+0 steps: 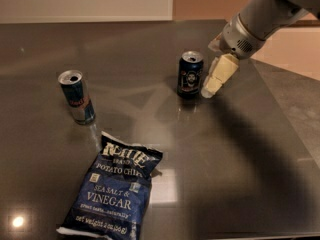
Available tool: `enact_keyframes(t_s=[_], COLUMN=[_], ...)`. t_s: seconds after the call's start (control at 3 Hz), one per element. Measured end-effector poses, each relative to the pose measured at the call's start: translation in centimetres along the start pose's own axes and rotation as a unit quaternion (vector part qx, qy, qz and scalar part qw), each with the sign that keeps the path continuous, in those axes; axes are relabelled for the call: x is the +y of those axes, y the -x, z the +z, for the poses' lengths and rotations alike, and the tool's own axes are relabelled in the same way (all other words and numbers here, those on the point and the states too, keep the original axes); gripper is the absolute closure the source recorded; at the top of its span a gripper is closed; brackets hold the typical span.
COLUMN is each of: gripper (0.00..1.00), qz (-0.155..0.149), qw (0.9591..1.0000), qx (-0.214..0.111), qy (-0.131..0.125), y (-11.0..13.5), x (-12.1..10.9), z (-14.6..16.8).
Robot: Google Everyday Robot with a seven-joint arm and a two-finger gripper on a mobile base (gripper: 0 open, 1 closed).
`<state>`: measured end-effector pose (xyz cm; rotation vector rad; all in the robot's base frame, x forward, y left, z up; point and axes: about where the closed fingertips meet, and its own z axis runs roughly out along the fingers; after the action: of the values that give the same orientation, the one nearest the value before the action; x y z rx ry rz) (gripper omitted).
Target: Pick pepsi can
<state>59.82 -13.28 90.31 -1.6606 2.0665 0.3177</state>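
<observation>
Dark glossy table [240, 184], white wall [85, 1] behind, perhaps a tan wall [200, 1] beside it.

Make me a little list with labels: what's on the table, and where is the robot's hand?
table: dark and shiny
pepsi can: standing up, near the back, right of the middle
gripper: close on the pepsi can's right side, pointing down; cannot tell if it touches
blue-and-silver can: standing up on the left
chip bag: lying flat at the front
</observation>
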Motion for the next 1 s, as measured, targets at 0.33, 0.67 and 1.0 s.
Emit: enact_keyframes(t_s=[0.33,0.67,1.0], gripper=[0.00,0.00,0.17], qz=[0.009,0.023,0.028], qw=[0.9998,0.9990,0.9980], qx=[-0.017,-0.037,-0.056], qy=[-0.008,-0.005,-0.002], y=[0.9,1.9,3.0], x=[-2.0,-3.1,-3.5], z=[1.5,2.4,2.7])
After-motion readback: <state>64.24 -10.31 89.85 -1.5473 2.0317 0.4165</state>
